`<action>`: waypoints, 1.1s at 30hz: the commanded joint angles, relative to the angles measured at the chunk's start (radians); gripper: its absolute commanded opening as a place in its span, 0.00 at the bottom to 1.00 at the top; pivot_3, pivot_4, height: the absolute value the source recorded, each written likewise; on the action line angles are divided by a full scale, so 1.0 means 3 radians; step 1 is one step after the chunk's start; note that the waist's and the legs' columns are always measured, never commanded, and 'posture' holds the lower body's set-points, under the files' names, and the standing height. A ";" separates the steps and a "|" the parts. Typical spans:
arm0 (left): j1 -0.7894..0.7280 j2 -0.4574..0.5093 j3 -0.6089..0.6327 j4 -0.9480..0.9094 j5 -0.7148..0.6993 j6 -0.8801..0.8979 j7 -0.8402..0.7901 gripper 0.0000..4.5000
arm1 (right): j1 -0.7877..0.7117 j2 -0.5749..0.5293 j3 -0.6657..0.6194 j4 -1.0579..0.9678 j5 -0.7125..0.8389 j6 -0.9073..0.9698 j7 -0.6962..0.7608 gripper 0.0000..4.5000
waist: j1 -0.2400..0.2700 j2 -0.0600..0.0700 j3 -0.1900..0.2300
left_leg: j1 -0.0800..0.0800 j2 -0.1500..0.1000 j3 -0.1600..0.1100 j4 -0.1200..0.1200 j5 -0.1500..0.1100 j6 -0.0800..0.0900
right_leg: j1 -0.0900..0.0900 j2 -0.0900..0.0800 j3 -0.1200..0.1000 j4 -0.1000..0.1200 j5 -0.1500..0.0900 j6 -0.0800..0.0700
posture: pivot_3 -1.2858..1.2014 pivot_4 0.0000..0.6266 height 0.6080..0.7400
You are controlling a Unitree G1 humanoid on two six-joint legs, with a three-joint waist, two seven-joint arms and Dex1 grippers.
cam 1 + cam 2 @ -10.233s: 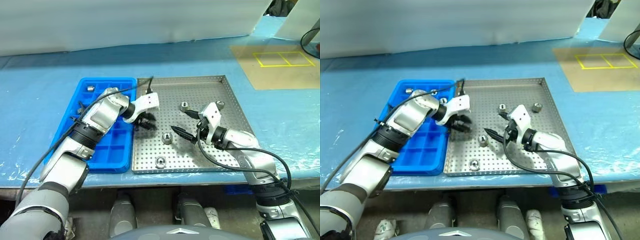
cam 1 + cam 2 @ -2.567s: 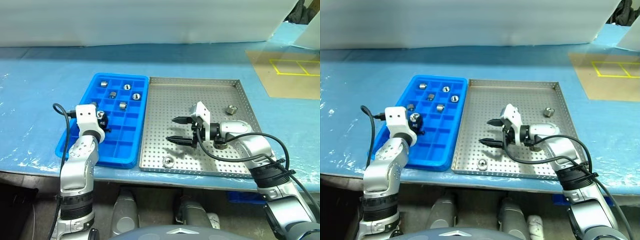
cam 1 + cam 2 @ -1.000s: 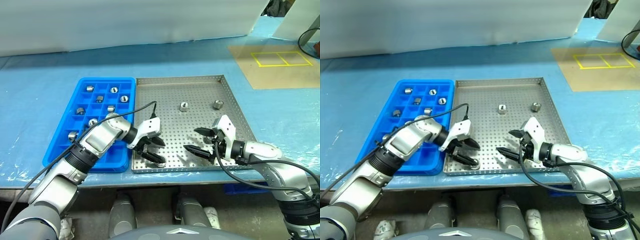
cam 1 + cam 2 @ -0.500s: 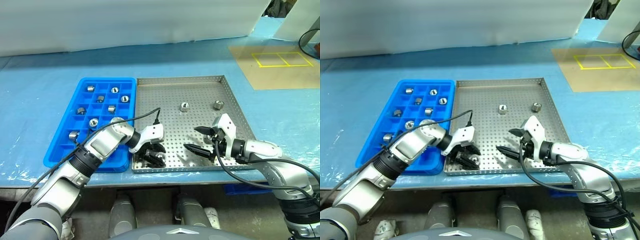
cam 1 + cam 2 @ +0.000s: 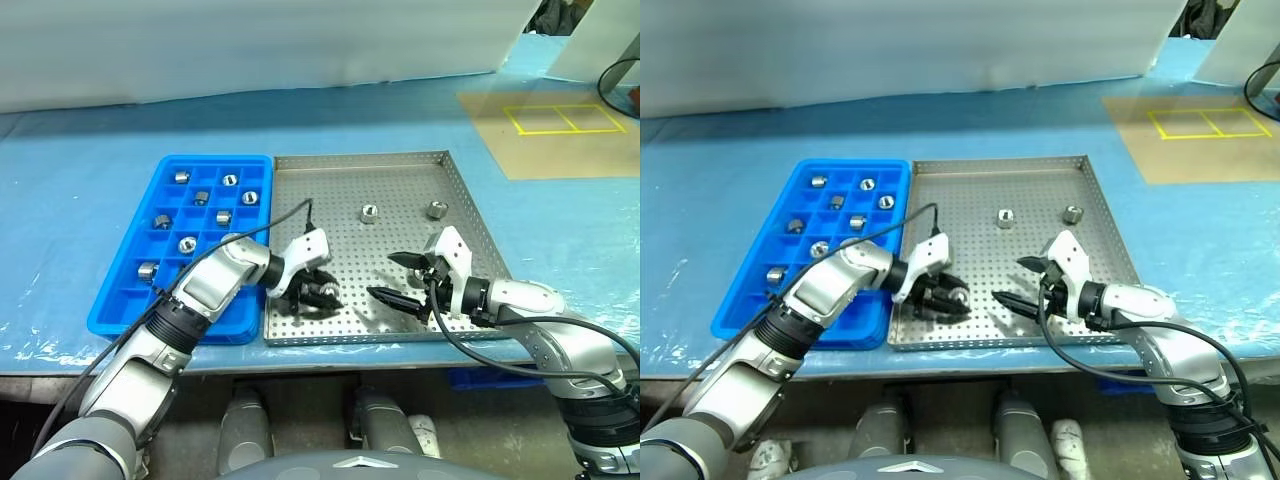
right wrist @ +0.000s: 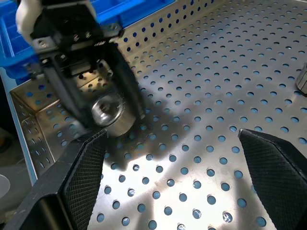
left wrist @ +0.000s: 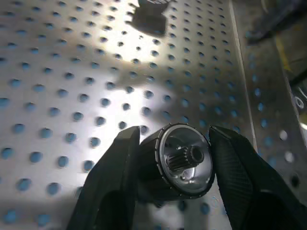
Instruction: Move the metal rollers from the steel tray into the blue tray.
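Left gripper [image 5: 318, 294] just squeezed shut on roller [image 7: 180, 160], lifted off steel tray [image 5: 455, 205]. Next stop: blue tray [image 5: 118, 312], at nine o'clock. Right gripper [image 5: 402, 279] wide apart, empty.

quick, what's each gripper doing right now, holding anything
Left gripper: shut on a small shiny metal roller above the perforated steel tray.
Right gripper: open, holding nothing.
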 commanded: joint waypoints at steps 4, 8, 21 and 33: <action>0.0120 -0.0429 0.0849 -0.0581 -0.0081 0.0304 0.1250 0.42 | -0.0311 0.0112 0.0137 0.0288 -0.0081 -0.0249 0.0108 1.00 | 0.0000 0.0000 0.0000 | -0.0003 0.0000 -0.0002 0.0002 -0.0001 0.0001 | -0.0001 0.0000 -0.0002 0.0000 0.0000 0.0000 | 0.46 0.24 1.00; 0.0486 -0.0687 0.1185 -0.1251 -0.0006 0.0490 0.1961 0.42 | -0.0472 0.0178 0.0258 0.0520 -0.0166 -0.0397 0.0206 1.00 | 0.0018 0.0000 0.0000 | -0.0010 0.0001 -0.0003 0.0001 -0.0004 0.0006 | -0.0003 0.0000 -0.0005 -0.0005 0.0000 -0.0001 | 0.48 0.24 1.00; 0.2217 -0.0970 0.1634 -0.2843 0.0492 0.0202 0.3246 0.42 | -0.0981 0.0400 0.0592 0.1256 -0.0365 -0.0756 0.0660 1.00 | 0.0186 -0.0007 0.0005 | -0.0021 0.0003 -0.0012 0.0002 -0.0006 0.0010 | -0.0005 -0.0003 -0.0017 -0.0013 -0.0003 0.0002 | 0.57 0.24 1.00; 0.2869 -0.1099 0.1751 -0.3027 0.0466 0.0066 0.3393 0.42 | -0.1308 0.0580 0.0545 0.1698 -0.0453 -0.0978 0.0773 1.00 | 0.0314 -0.0010 0.0006 | -0.0025 0.0003 -0.0015 -0.0001 -0.0007 0.0010 | -0.0008 -0.0002 -0.0019 -0.0016 -0.0010 0.0016 | 0.59 0.24 1.00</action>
